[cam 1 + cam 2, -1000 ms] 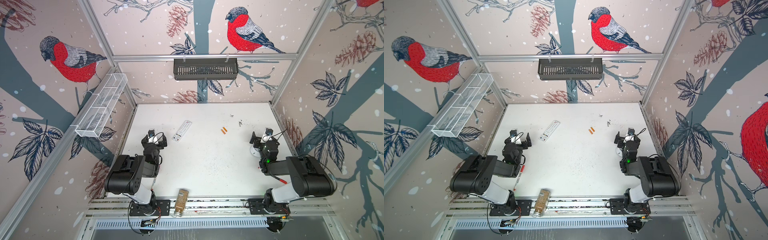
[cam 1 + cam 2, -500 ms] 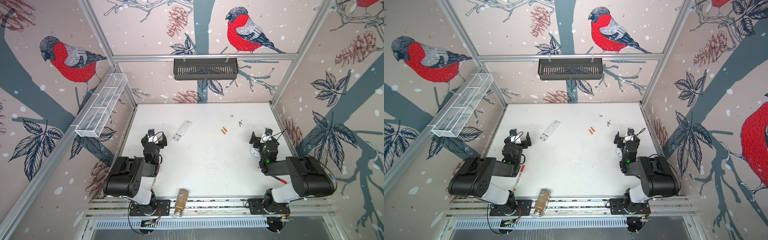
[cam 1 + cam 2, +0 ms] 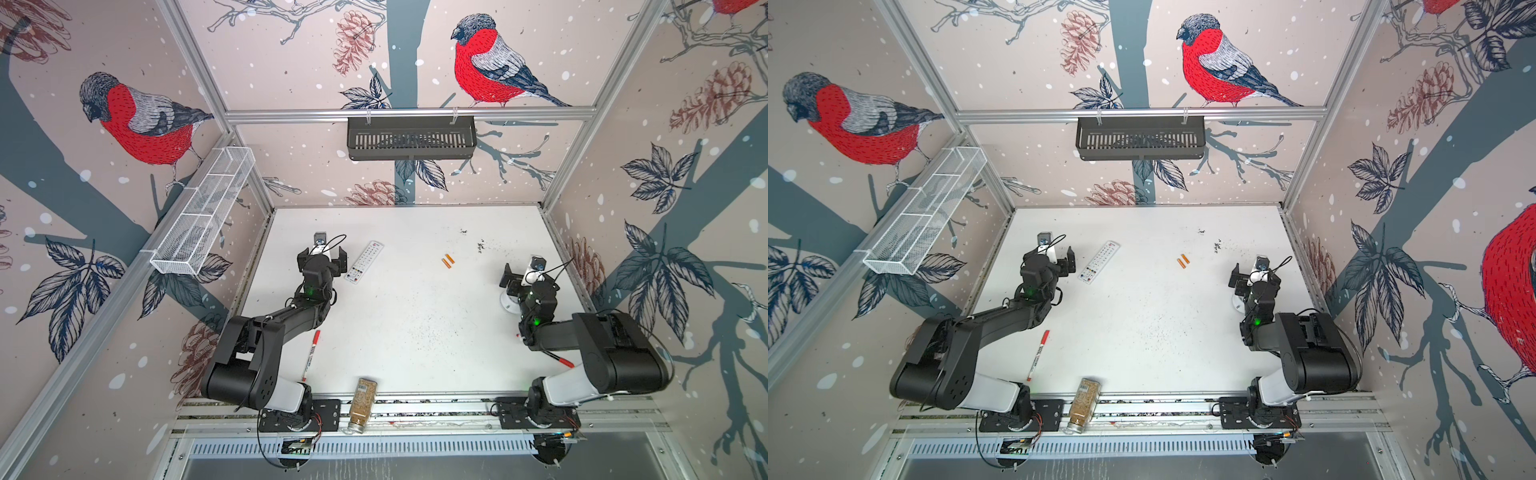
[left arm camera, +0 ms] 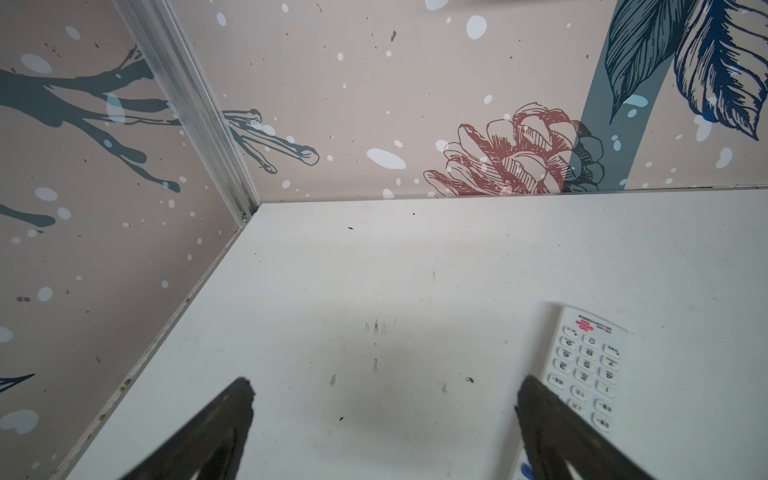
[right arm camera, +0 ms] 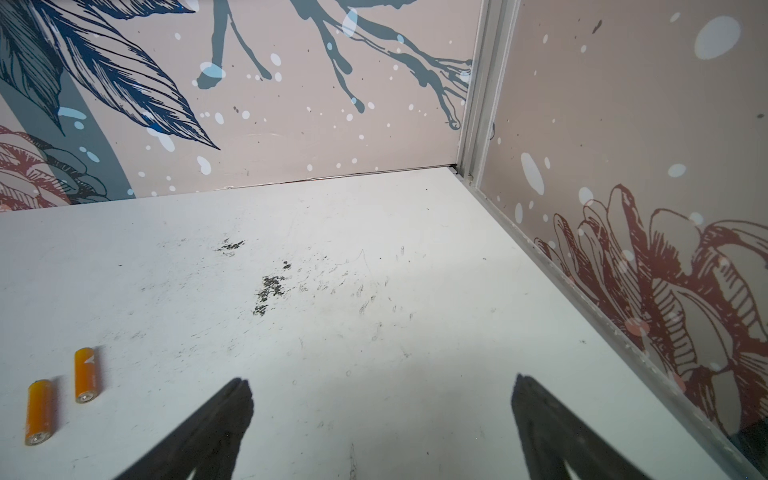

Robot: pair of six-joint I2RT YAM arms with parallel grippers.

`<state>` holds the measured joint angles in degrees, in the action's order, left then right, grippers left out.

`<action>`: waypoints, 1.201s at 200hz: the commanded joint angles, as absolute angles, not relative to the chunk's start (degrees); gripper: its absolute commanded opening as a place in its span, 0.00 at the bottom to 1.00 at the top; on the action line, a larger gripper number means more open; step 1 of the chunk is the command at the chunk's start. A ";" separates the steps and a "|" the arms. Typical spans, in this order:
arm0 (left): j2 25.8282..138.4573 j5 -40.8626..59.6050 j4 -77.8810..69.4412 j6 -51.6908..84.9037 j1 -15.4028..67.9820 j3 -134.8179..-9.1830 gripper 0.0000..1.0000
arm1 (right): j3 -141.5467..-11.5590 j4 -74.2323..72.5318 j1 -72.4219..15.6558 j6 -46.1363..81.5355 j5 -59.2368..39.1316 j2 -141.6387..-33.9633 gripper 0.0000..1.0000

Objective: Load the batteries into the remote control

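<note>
In both top views my left pincer (image 3: 323,258) hung over the left part of the white worktop (image 3: 407,324), jaws wide apart and holding nothing. The remote control (image 3: 365,262) lay keypad-up just beside it, towards the middle. It was slanted, with its red-marked end pointing to the back wall. The batteries (image 3: 449,258) lay side by side further right, well apart from the remote control and from both pincers. My right pincer (image 3: 524,277) stood over the right part of the worktop, jaws likewise apart and empty, above a round white object (image 3: 508,302). A red-capped pen (image 3: 311,355) lay near my left arm. A second pen (image 3: 562,360) showed partly under my right arm. A jar (image 3: 362,402) lay on its side across the front edge.

From my left wrist, the two dark fingers (image 4: 245,388) stood wide apart with only bare worktop between them. The remote control (image 4: 586,365) showed beside one finger, keypad up, partly hidden behind it. That finger did not touch it.

From my right wrist, the fingers (image 5: 243,390) were spread wide over scuffed, speckled worktop and gripped nothing. The batteries (image 5: 86,374) lay flat off to one side of the pincer, parallel, close together but not touching, clear of the fingers.
</note>
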<state>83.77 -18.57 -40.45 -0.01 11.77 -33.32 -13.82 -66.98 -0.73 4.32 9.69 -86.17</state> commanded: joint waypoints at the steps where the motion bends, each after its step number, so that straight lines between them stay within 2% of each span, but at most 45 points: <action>1: 84.81 -15.98 -34.01 2.67 12.21 -36.38 0.98 | -14.32 -67.13 -0.79 4.59 8.72 -86.31 0.99; 35: 89.86 -4.87 -27.78 6.45 12.35 -43.34 0.98 | -15.37 -65.29 -1.44 2.94 7.34 -85.04 0.99; 78: 100.09 0.54 -17.97 12.49 12.74 -55.86 0.98 | -26.93 -42.16 -7.63 1.06 15.45 -80.58 0.99; 113: 110.19 6.41 -13.97 14.50 12.74 -66.67 0.98 | -38.53 -22.24 -13.20 6.21 18.54 -79.69 0.99; 142: 117.66 3.74 -9.93 16.99 12.78 -75.31 0.98 | -45.90 -6.90 -15.86 10.15 18.08 -78.07 0.99; 153: 120.11 3.26 -8.80 18.15 12.70 -78.17 0.98 | -46.25 -4.42 -16.17 12.57 15.80 -76.02 0.99; 188: 125.55 11.28 -10.05 19.82 12.90 -84.05 0.98 | -42.93 -3.72 -17.04 16.11 7.69 -67.32 0.99; 240: 127.69 15.53 -7.27 22.58 15.21 -85.89 0.98 | -42.36 -0.71 -16.97 14.07 9.14 -62.46 0.99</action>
<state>127.39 12.38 -9.54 21.02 13.89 -85.56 -42.33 -2.61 -17.15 14.76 8.95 -63.64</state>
